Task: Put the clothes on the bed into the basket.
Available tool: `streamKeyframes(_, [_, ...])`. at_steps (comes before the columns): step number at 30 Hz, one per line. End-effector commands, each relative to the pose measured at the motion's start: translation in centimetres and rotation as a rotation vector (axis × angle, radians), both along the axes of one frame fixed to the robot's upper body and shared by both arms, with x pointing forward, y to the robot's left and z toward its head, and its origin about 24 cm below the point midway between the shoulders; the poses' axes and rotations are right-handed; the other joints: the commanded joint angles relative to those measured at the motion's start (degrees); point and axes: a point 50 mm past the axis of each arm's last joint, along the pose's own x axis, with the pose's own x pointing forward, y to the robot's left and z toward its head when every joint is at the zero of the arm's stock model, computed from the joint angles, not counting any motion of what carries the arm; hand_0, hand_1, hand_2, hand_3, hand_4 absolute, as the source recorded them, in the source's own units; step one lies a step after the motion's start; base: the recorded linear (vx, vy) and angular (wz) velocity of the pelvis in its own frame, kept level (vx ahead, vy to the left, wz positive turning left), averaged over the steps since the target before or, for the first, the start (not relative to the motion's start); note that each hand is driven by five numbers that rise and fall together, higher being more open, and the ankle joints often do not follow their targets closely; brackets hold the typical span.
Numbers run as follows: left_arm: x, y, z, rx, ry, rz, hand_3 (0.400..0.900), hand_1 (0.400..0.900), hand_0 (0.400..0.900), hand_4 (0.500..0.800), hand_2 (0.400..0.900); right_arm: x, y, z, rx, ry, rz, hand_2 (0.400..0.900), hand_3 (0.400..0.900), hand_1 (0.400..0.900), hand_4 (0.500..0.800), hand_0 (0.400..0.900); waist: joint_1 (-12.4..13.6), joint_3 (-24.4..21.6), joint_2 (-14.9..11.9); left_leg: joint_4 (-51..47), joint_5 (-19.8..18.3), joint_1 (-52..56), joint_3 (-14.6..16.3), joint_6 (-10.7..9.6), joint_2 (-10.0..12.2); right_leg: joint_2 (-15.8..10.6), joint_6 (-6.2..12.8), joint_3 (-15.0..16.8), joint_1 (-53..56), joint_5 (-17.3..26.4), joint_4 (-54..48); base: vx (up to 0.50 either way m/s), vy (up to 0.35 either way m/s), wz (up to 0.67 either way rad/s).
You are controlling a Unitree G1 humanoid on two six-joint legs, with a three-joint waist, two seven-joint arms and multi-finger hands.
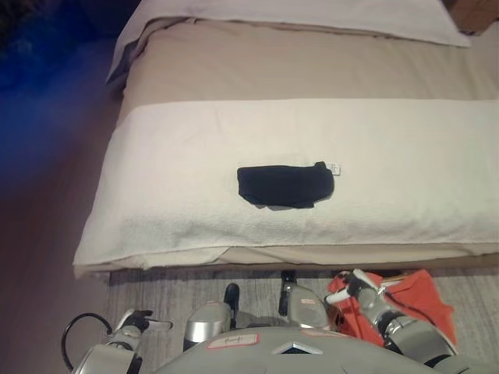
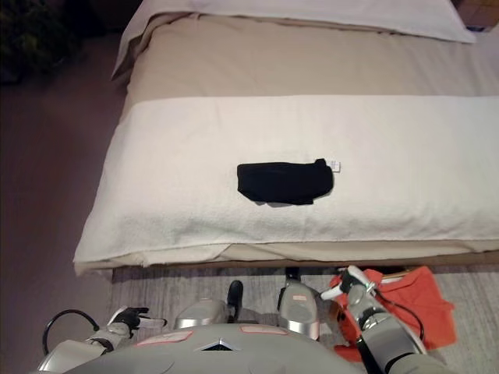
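A folded black garment (image 1: 284,185) with a small white tag lies on the cream blanket (image 1: 179,156) near the bed's front edge, also in the right eye view (image 2: 284,182). An orange cloth (image 1: 405,308) lies at the lower right, also in the right eye view (image 2: 409,308). My right hand (image 1: 360,290) is low in front of the bed, over the orange cloth's left edge, fingers relaxed, holding nothing. My left hand (image 1: 134,322) hangs low at the lower left above the floor, fingers relaxed and empty. A basket is partly in view under the orange cloth.
The bed (image 1: 312,70) fills the upper view, with a beige sheet and a white pillow (image 1: 327,15) at the back. A grey rug (image 1: 156,288) lies in front of the bed. Bare floor runs along the left side.
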Motion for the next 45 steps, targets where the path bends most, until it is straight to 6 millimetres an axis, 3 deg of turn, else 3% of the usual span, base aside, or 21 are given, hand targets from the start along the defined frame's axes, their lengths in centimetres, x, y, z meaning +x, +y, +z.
streamKeyframes(1, [-0.6, 1.4, 0.5, 0.048, 0.027, -0.015, 0.900, 0.900, 0.900, 0.800, 0.900, 9.9, -4.1, 7.6, -0.214, -0.307, 0.168, 0.900, 0.900, 0.900, 0.800, 0.900, 1.05, -0.15, 1.73, 0.19, 1.04, -1.70, -0.08, -4.72, 1.77, 0.85, -0.31, -0.80, 0.59, 4.12, 0.78, 0.07, -0.078, 0.10])
streamKeyframes(4, [0.0, 1.5, 0.6, 0.055, 0.022, -0.034, 0.900, 0.900, 0.900, 0.800, 0.900, 14.6, -3.0, 11.4, -0.249, -0.441, 0.265, 0.900, 0.900, 0.900, 0.800, 0.900, 1.64, 0.59, 2.55, -0.08, 1.91, -3.56, -0.32, -5.05, 2.53, 0.99, -0.80, -0.87, -1.39, 3.14, 2.66, 0.00, -0.040, 0.10])
streamKeyframes(5, [0.6, -0.5, -0.1, 0.032, -0.005, -0.045, 0.900, 0.900, 0.900, 0.800, 0.900, 16.1, -2.1, 12.6, -0.269, -0.489, 0.308, 0.900, 0.900, 0.900, 0.800, 0.900, 1.98, 1.20, 2.54, -0.11, 2.24, -4.32, -0.72, -5.07, 2.63, 0.95, -1.05, -0.99, -2.22, 2.89, 3.24, -0.03, -0.038, 0.25])
streamKeyframes(8, [0.9, -2.5, -0.7, -0.008, -0.013, -0.053, 0.900, 0.900, 0.900, 0.800, 0.900, 19.8, 0.0, 16.4, -0.330, -0.608, 0.417, 0.900, 0.900, 0.900, 0.800, 0.900, 2.73, 2.63, 2.74, -0.16, 3.28, -6.91, -1.76, -5.33, 2.78, 0.56, -1.24, -1.70, -4.23, 2.56, 4.22, -0.05, -0.034, 0.24])
streamKeyframes(10, [1.0, -3.7, -1.1, -0.021, -0.016, -0.066, 0.900, 0.900, 0.900, 0.800, 0.900, 21.5, 0.9, 18.6, -0.392, -0.655, 0.462, 0.900, 0.900, 0.900, 0.800, 0.900, 3.57, 3.58, 2.64, -0.16, 3.91, -8.37, -2.51, -5.50, 2.93, 0.39, -1.29, -2.32, -5.08, 2.66, 4.38, -0.05, -0.040, 0.23])
streamKeyframes(15, [1.6, -3.7, -1.0, -0.002, -0.034, -0.053, 0.900, 0.900, 0.900, 0.800, 0.900, 24.2, 0.8, 23.8, -0.522, -0.740, 0.447, 0.900, 0.900, 0.900, 0.800, 0.900, 5.29, 6.03, 2.97, -0.16, 5.59, -12.56, -4.21, -6.16, 2.70, -0.03, -1.20, -3.86, -7.16, 3.33, 3.91, -0.05, -0.025, 0.27])
streamKeyframes(19, [2.0, -4.1, -1.0, -0.005, -0.048, -0.051, 0.900, 0.900, 0.900, 0.800, 0.900, 25.0, 1.2, 25.6, -0.541, -0.782, 0.442, 0.900, 0.900, 0.900, 0.800, 0.900, 6.70, 7.77, 3.40, -0.16, 6.46, -15.15, -5.52, -6.44, 2.37, -0.21, -1.34, -4.73, -8.83, 3.41, 4.12, -0.02, -0.009, 0.20])
streamKeyframes(24, [2.3, -4.8, -1.2, -0.025, -0.061, -0.068, 0.900, 0.900, 0.900, 0.800, 0.900, 25.5, 2.7, 25.7, -0.472, -0.823, 0.422, 0.900, 0.900, 0.900, 0.800, 0.900, 7.77, 9.96, 3.73, -0.16, 7.16, -16.88, -6.64, -6.34, 2.03, -0.36, -1.50, -5.50, -9.74, 3.33, 4.32, 0.00, 0.001, 0.14])
streamKeyframes(28, [1.8, -4.4, -1.1, -0.010, -0.059, -0.055, 0.900, 0.900, 0.900, 0.800, 0.900, 25.4, 2.1, 25.6, -0.475, -0.805, 0.388, 0.900, 0.900, 0.900, 0.800, 0.900, 9.29, 11.59, 4.40, -0.16, 7.71, -18.18, -7.56, -6.30, 1.89, -0.64, -1.38, -6.18, -10.43, 3.26, 4.59, -0.02, 0.010, 0.13])
streamKeyframes(36, [3.7, -3.5, -0.5, -0.002, -0.128, -0.053, 0.900, 0.900, 0.900, 0.800, 0.900, 25.7, 1.5, 27.1, -0.429, -0.846, 0.314, 0.900, 0.900, 0.900, 0.800, 0.900, 10.92, 15.90, 6.64, -0.16, 9.35, -21.51, -9.46, -6.62, 1.76, -1.87, -1.62, -7.54, -14.29, 1.60, 8.52, -0.05, 0.014, 0.16])
streamKeyframes(42, [4.8, -3.1, -0.2, 0.001, -0.167, -0.047, 0.900, 0.900, 0.900, 0.800, 0.900, 26.2, 0.7, 29.9, -0.455, -0.911, 0.272, 0.900, 0.900, 0.900, 0.800, 0.900, 11.98, 18.28, 7.75, 0.27, 10.40, -24.90, -10.38, -6.85, 1.52, -2.24, -1.58, -8.10, -17.12, 1.95, 9.02, -0.07, -0.007, 0.10])
streamKeyframes(45, [4.1, -2.8, -0.2, 0.006, -0.153, -0.041, 0.900, 0.900, 0.900, 0.800, 0.900, 26.5, 0.2, 32.7, -0.470, -0.972, 0.242, 0.900, 0.900, 0.900, 0.800, 0.900, 12.40, 19.51, 8.13, 0.63, 11.01, -27.32, -10.09, -7.10, 1.49, -2.09, -1.55, -7.96, -19.36, 2.70, 8.81, -0.09, -0.003, 0.05])
